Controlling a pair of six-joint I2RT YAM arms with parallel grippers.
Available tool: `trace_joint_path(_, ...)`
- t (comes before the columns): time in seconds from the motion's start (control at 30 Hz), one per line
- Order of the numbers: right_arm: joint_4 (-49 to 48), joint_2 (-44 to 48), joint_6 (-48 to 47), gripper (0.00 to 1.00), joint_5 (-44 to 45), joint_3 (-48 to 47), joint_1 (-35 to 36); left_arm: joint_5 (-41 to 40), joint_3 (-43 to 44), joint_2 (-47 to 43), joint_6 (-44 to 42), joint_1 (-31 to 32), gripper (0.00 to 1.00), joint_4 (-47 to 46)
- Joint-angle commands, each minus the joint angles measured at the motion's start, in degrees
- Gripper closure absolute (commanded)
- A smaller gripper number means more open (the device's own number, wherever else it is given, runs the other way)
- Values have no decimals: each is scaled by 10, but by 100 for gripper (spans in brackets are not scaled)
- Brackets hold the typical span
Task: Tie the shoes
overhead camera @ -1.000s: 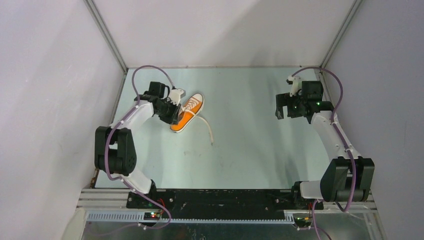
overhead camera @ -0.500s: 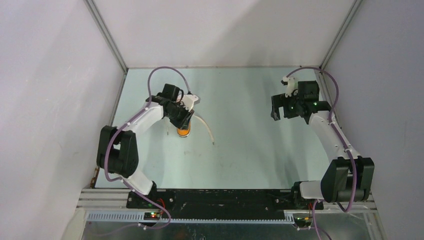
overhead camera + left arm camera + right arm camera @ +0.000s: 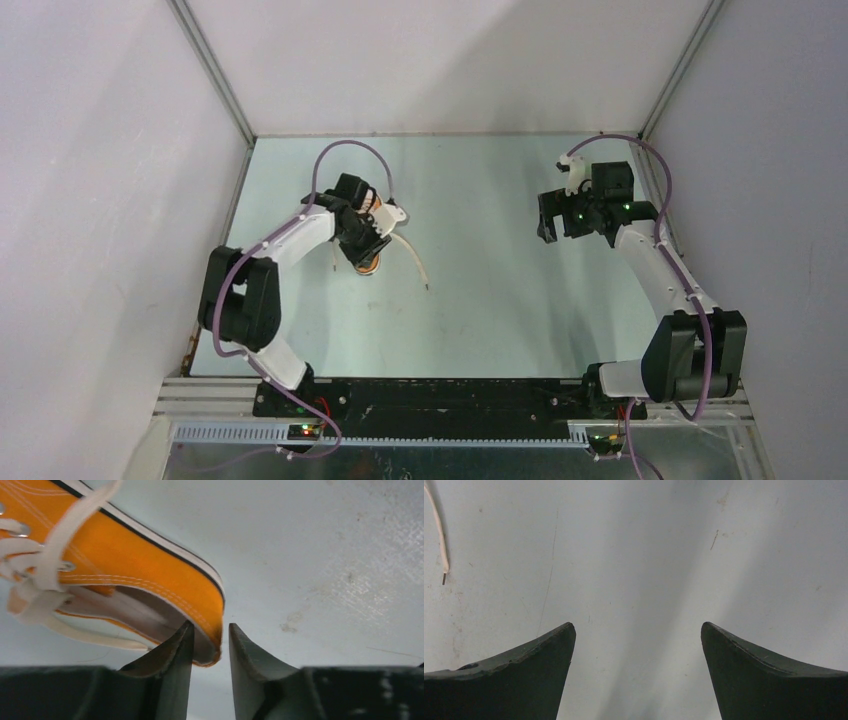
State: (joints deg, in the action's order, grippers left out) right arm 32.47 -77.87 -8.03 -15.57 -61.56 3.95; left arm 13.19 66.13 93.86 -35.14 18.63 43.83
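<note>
Orange sneaker (image 3: 150, 575) on the table's (image 3: 500, 300) far left, left claw (image 3: 210, 626) at its heel.
The jaws stand partly open astride the heel rim, one inside, a sliver of gap outside. A white lace (image 3: 415, 260) trails toward the near right. From above, the arm hides most of the sneaker. The right claw (image 3: 638, 626) hangs wide open and empty, far right.

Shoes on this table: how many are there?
1. An orange sneaker is on the left side of the table, its heel between the fingers of the left gripper. The arm covers most of it from above; no second shoe shows.
</note>
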Motion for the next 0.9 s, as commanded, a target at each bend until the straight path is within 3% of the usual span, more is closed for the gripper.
trace_joint_path(0.0,-7,0,-7,2,-11,-18,3,11,9,4,-27,23,71,29)
trace_joint_path(0.03,-8,0,-8,2,-11,-19,3,27,6,1,-31,31,83,28)
trace_joint_path(0.1,-9,-1,-7,2,-12,-19,3,56,-5,-14,-42,47,96,22)
trace_joint_path(0.17,-11,-2,-4,2,-16,-19,4,79,-11,-27,-47,63,99,12)
trace_joint_path(0.37,6,-8,-41,3,-67,-24,15,141,-10,-34,-25,81,100,-4)
trace_joint_path(0.57,3,-39,-35,4,-82,-24,42,195,-91,-83,-19,113,100,-33)
trace_joint_path(0.67,-3,-53,-21,4,-90,-24,56,210,-136,-115,11,119,100,-71)
trace_joint_path(0.87,5,-76,-33,6,-101,-29,97,234,-142,-119,78,144,100,-135)
